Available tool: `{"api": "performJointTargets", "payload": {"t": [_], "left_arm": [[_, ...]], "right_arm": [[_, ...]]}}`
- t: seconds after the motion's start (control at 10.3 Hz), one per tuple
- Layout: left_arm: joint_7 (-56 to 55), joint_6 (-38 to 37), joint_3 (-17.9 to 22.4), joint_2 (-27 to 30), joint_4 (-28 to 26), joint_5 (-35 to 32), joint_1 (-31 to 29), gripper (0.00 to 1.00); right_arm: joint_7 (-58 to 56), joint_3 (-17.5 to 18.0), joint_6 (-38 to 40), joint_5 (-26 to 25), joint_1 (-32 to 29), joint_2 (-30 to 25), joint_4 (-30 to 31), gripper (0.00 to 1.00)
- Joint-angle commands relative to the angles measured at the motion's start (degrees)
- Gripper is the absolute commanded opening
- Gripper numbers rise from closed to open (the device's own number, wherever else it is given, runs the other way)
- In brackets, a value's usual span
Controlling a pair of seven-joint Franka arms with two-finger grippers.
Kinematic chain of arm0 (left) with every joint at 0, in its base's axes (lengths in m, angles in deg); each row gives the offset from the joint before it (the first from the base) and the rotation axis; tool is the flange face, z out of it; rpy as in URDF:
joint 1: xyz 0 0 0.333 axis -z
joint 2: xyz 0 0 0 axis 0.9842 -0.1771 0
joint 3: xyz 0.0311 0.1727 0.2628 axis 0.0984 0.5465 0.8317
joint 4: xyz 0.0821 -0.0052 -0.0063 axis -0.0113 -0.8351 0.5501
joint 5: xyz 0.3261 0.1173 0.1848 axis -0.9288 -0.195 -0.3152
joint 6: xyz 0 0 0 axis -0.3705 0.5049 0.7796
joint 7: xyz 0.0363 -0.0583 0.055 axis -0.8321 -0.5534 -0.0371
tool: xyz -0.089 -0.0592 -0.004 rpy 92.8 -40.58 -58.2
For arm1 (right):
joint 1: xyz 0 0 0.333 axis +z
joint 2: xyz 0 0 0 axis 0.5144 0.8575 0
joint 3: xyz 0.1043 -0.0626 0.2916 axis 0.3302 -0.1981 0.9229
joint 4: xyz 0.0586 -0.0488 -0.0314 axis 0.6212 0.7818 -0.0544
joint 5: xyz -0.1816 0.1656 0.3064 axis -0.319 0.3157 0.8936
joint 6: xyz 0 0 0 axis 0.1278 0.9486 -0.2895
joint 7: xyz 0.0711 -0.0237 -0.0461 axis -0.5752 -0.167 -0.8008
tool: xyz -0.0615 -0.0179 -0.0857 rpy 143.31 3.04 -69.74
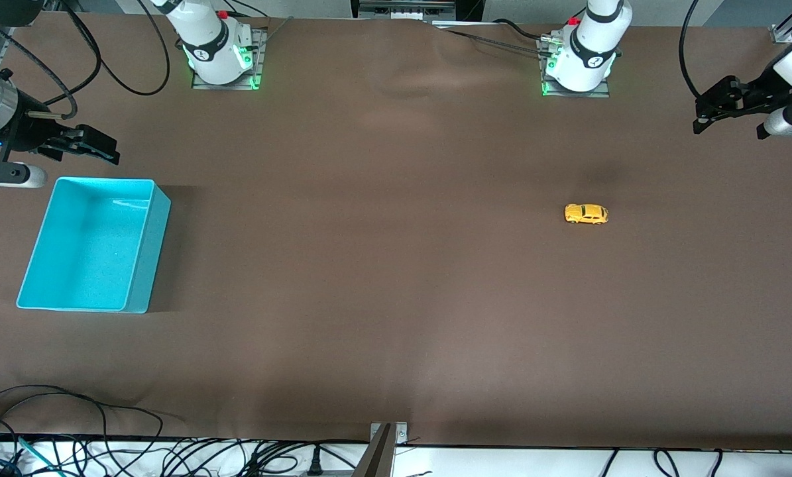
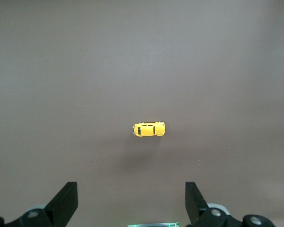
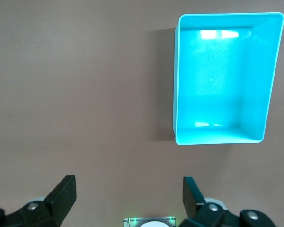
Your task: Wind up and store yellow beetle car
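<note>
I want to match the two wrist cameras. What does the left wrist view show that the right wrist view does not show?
Only the left wrist view shows the small rounded yellow beetle car with dark windows, alone on the table, with the open left gripper above. Only the right wrist view shows the empty rectangular turquoise plastic bin, with the open right gripper above the table beside it. Both show the plain brown table surface.

The yellow beetle car (image 1: 586, 213) is sitting on the table (image 1: 382, 265) toward the left arm's end; the bin (image 1: 94, 244), at about nine o'clock from it, is lying well apart toward the right arm's end.
</note>
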Motion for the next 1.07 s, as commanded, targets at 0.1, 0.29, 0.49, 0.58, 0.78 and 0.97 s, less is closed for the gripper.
{"api": "performJointTargets", "payload": {"t": [0.1,0.29,0.49,0.58,0.78,0.97], "left_arm": [[-0.6,-1.2,-0.1,-0.3,1.6,-0.2,0.1,1.0],[-0.6,-1.2,-0.1,-0.3,1.6,-0.2,0.1,1.0],[-0.6,-1.2,-0.2,-0.2,1.5,-0.2,0.1,1.0],[-0.6,-1.2,-0.2,-0.2,1.5,-0.2,0.1,1.0],[-0.6,-1.2,-0.2,-0.1,1.4,-0.2,0.1,1.0],[-0.6,-1.2,-0.2,-0.1,1.4,-0.2,0.1,1.0]], "right_arm": [[5.1,1.2,1.7,-0.4,-0.7,-0.6,-0.7,1.0],[5.5,1.6,1.7,-0.2,-0.6,-0.3,-0.8,1.0],[5.7,2.1,1.6,-0.1,-0.3,0.2,-0.8,1.0],[5.7,2.2,1.7,-0.1,-0.3,0.4,-0.8,1.0],[5.6,2.2,2.4,0.0,-0.2,0.4,-0.8,1.0],[5.6,2.1,2.4,0.0,-0.3,0.4,-0.9,1.0]]}}
